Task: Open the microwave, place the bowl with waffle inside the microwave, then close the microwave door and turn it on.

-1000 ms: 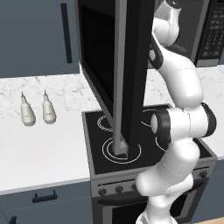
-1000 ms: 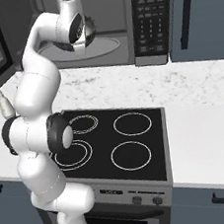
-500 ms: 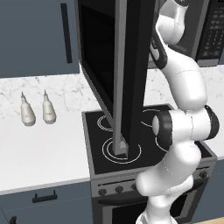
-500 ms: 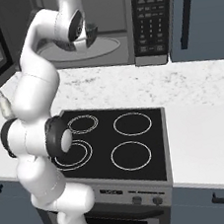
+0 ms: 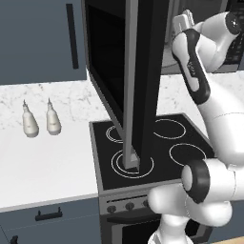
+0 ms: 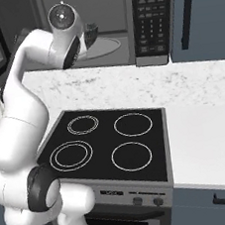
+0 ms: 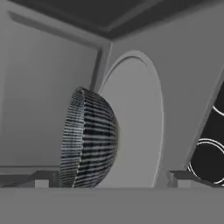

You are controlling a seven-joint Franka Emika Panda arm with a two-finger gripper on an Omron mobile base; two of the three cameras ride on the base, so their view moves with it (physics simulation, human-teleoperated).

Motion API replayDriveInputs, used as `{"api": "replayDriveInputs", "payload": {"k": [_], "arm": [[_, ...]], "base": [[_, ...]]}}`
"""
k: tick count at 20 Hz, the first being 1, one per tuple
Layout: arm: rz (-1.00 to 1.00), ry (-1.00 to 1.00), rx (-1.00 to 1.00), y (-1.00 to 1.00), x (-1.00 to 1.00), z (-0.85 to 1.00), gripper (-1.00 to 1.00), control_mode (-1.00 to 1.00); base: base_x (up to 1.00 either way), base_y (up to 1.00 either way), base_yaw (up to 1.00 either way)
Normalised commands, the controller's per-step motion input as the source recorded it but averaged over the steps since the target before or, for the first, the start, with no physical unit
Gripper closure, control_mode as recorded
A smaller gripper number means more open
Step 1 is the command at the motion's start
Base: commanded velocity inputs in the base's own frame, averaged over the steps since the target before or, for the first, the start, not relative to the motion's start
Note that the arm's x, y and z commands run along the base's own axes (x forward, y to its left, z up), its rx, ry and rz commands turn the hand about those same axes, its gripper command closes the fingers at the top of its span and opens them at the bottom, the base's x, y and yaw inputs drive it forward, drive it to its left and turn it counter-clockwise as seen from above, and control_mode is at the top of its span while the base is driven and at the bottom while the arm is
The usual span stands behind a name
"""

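2 steps look done: the bowl (image 7: 87, 139) sits inside the microwave (image 6: 124, 28), gripper (image 7: 111, 179) jaws apart; next, withdraw and shut the microwave door (image 5: 138, 81)

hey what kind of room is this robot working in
A home-style kitchen, rendered rather than real: a black four-ring stovetop set in a speckled white counter, an open microwave above it, and blue-grey cabinets.

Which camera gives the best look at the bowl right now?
The hand view: the bowl sits close up on the round tray inside the microwave, its striped outside facing the camera. In the right base view the arm hides the bowl; in the left base view the arm blocks the microwave's inside.
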Motion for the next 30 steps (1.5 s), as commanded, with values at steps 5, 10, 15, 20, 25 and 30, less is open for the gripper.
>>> {"api": "replayDriveInputs", "payload": {"k": [5, 10, 15, 20, 25, 30], "arm": [[-0.01, -0.23, -0.05, 0.11, -1.00, 0.19, -1.00, -1.00], [0.02, -0.34, -0.18, 0.31, -0.57, -0.24, -1.00, -1.00], [0.00, -0.13, -0.13, 0.12, -0.94, 0.33, -1.00, -1.00], [-0.03, 0.00, -0.15, 0.04, -0.97, 0.76, -1.00, -1.00], [0.00, 0.02, -0.20, 0.00, -0.98, 0.48, -1.00, -1.00], [0.00, -0.01, -0.26, 0.05, -1.00, 0.00, -1.00, -1.00]], "base": [[0.00, 0.00, 0.00], [0.00, 0.00, 0.00], [0.00, 0.00, 0.00], [0.00, 0.00, 0.00], [0.00, 0.00, 0.00], [0.00, 0.00, 0.00]]}}
